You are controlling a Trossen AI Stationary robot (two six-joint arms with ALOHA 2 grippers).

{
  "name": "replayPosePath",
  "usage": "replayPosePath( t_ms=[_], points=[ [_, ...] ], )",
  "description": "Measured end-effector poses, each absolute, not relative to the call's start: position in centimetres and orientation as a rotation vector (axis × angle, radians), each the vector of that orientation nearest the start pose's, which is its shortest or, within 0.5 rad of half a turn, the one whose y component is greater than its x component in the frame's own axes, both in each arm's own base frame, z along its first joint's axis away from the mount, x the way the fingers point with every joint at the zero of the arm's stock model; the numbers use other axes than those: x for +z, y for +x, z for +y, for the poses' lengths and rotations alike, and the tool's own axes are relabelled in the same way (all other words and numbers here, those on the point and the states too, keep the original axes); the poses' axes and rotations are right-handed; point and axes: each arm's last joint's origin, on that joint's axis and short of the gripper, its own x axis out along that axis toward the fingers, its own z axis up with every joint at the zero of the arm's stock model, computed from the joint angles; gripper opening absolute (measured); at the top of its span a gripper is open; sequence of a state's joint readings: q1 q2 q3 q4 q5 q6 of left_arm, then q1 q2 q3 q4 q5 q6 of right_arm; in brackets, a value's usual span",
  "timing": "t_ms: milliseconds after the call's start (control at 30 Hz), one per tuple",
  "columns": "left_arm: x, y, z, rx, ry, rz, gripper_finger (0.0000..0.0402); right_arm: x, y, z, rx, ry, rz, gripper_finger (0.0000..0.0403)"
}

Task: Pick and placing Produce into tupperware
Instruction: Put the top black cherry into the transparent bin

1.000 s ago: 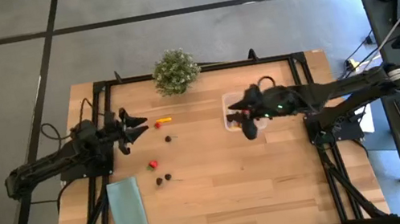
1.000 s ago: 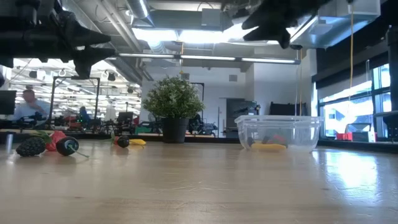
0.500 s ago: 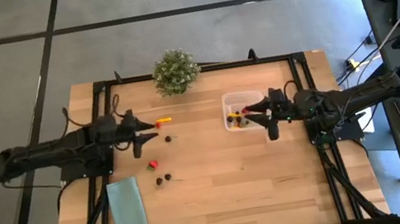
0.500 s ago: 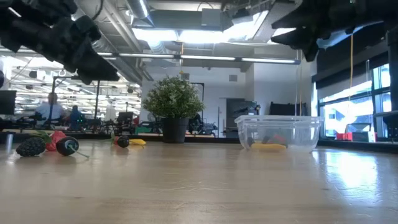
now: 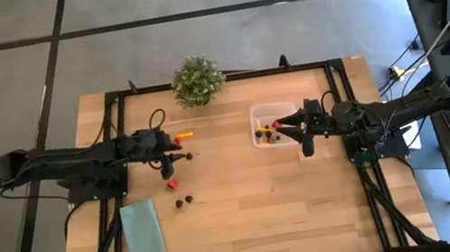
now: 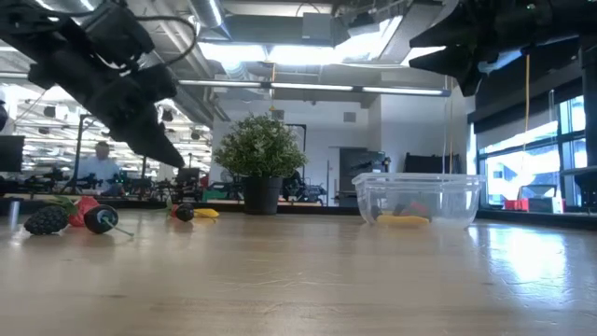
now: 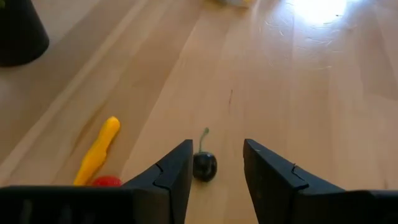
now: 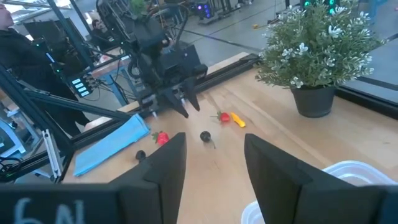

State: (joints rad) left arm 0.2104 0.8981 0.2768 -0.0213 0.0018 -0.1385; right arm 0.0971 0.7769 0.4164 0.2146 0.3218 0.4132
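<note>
Lying just ahead of the open left hand (image 7: 214,163), between its fingers, is a dark cherry (image 7: 204,166).

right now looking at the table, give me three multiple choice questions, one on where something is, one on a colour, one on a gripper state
1. Where does the small dark cherry with a green stem lie?
A. inside the clear box
B. on the bare wood, ahead of the left gripper's fingers
C. on the cloth

2. What colour is the flat rectangular cloth at the table's front left?
A. pale green
B. red
C. black

3. How do the left gripper's fingers stand?
A. shut on the cherry
B. shut on nothing
C. apart, with the cherry not gripped

Answers:
1 B: the left wrist view shows it on wood, in line with the gap between the fingers.
2 A: the high view shows it pale green.
3 C: in the left wrist view there is wood between the right finger and the cherry.
</note>
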Motion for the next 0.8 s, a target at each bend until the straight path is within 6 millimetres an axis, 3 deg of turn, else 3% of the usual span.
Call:
replayPosePath(
  t_ms=[200,533,800],
  points=[
    [14.9,17.7,3.5,0.221,-0.129,0.635,0.0122,24.4,17.6,0.8,-0.25,0.381,0.095,0.0165],
    [12.4,18.3,3.6,0.226,-0.15,0.777,0.0115,24.4,17.6,0.8,-0.251,0.381,0.096,0.0165],
    [12.5,18.7,3.7,0.257,-0.212,0.735,0.0127,24.4,17.6,0.8,-0.251,0.381,0.097,0.0165]
  ],
)
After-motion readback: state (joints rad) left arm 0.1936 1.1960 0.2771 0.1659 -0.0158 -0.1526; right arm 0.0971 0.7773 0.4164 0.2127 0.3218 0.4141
